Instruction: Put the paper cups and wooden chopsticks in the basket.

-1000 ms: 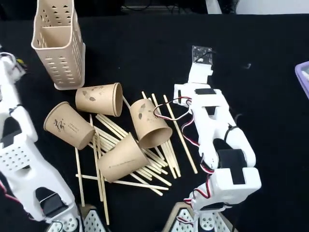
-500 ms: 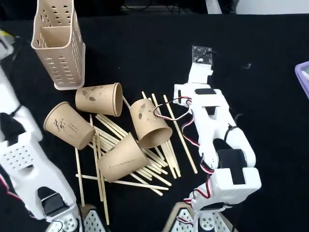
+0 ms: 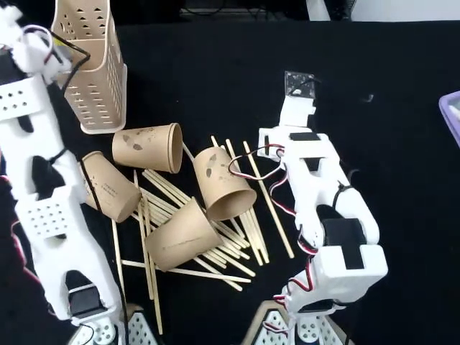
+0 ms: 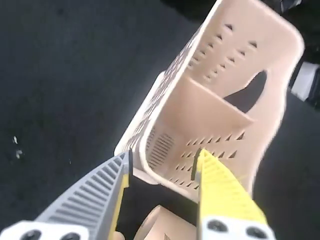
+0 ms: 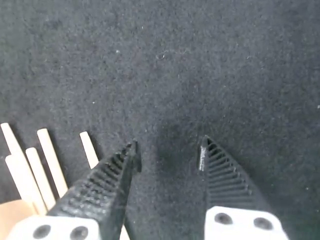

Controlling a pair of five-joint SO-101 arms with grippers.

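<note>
Paper cups (image 3: 147,147), four: light, thin-walled, probably crushable; best taken at the rim.
Wooden chopsticks (image 3: 269,202): stiff, slim, heaped under the cups, centre-left of the high view.
Basket (image 3: 97,86), upper left: divided, nothing seen inside.
Left gripper (image 4: 162,155): jaws apart by the basket's rim.
Right gripper (image 5: 167,147): jaws apart over bare cloth (image 5: 200,60).

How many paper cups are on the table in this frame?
4. One brown paper cup lies beside the beige perforated basket, one partly behind the white left arm, one and another atop the scattered wooden chopsticks. None appears hidden.
</note>
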